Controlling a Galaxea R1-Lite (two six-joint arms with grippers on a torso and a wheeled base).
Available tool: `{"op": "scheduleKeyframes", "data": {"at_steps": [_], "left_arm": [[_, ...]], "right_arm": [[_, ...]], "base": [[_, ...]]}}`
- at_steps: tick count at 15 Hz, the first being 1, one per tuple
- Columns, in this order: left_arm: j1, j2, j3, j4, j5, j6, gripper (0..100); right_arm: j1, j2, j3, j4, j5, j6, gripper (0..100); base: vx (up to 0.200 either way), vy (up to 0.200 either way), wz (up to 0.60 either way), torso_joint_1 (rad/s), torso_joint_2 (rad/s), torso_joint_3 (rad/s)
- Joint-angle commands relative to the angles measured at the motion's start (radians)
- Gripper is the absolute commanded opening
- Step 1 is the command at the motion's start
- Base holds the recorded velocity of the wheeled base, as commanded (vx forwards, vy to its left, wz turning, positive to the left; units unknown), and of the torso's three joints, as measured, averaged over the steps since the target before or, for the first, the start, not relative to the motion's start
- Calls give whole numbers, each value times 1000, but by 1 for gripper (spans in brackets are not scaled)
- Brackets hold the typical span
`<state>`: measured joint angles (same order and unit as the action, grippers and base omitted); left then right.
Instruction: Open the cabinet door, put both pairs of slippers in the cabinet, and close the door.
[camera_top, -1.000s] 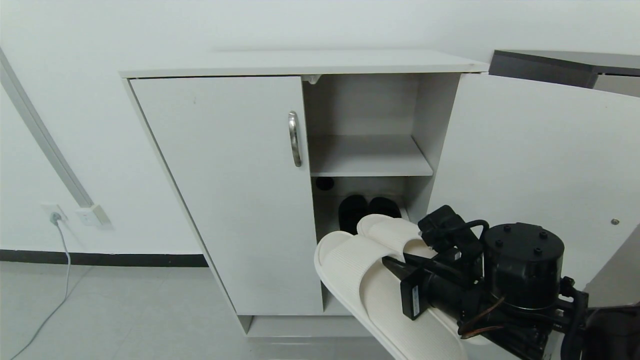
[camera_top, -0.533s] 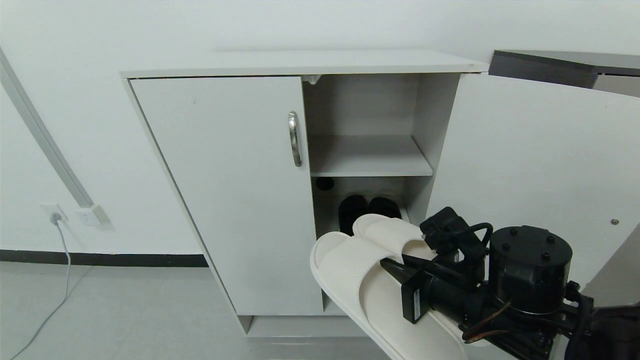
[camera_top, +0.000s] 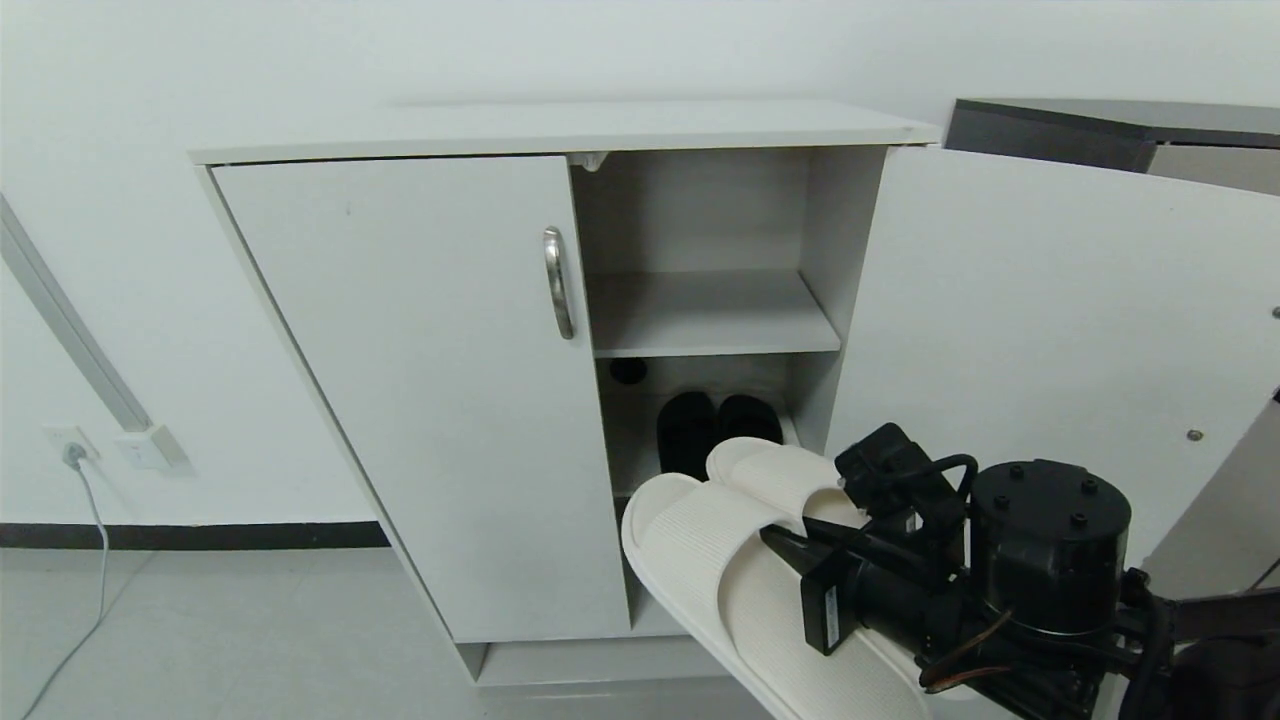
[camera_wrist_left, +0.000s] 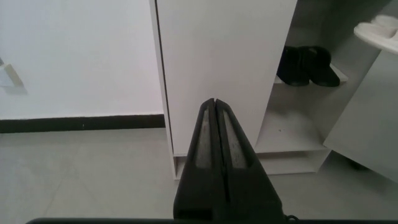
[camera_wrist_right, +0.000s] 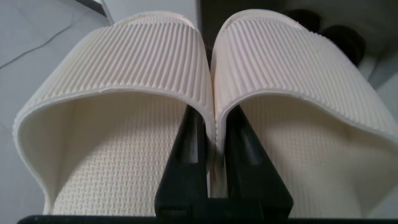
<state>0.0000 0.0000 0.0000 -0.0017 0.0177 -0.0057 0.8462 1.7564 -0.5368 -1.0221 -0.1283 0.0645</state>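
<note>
Head view: white slippers (camera_top: 690, 540) are clamped by the right gripper (camera_top: 785, 540) just outside the open cabinet (camera_top: 560, 125), black slippers (camera_top: 715, 425) already inside. Next they should probably be slid in alongside and released; left gripper (camera_wrist_left: 214, 102) is closed, empty.

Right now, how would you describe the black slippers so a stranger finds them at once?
Look at the white cabinet with its right door open. Below the inner shelf sits the black pair; the other pair, cream and ribbed, is in the right hand.

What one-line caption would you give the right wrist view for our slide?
Right gripper shut on the inner straps of a cream ribbed slipper pair, black slippers beyond.
</note>
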Motion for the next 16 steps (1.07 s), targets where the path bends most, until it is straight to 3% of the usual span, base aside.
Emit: {"op": "scheduleKeyframes", "data": {"at_steps": [1,4,9,11,12,13,16], "left_arm": [[0,0,0,0,1,0,0],[0,0,0,0,1,0,0],[0,0,0,0,1,0,0],[0,0,0,0,1,0,0],[0,0,0,0,1,0,0],[0,0,0,0,1,0,0],[0,0,0,0,1,0,0]], "right_arm": [[10,11,1,-9,1,0,0],[36,31,-63,-1,-45,-11,0],[148,41,-482,544,-478,84,0],[186,68,-672,772,-590,186,0],[188,75,-700,794,-613,201,0],[188,124,-812,835,-735,227,0],[174,152,-859,832,-757,224,0]], "base": [[0,0,0,0,0,0],[0,0,0,0,0,0],[0,0,0,0,0,0],[0,0,0,0,0,0],[0,0,0,0,0,0],[0,0,0,0,0,0],[0,0,0,0,0,0]]}}
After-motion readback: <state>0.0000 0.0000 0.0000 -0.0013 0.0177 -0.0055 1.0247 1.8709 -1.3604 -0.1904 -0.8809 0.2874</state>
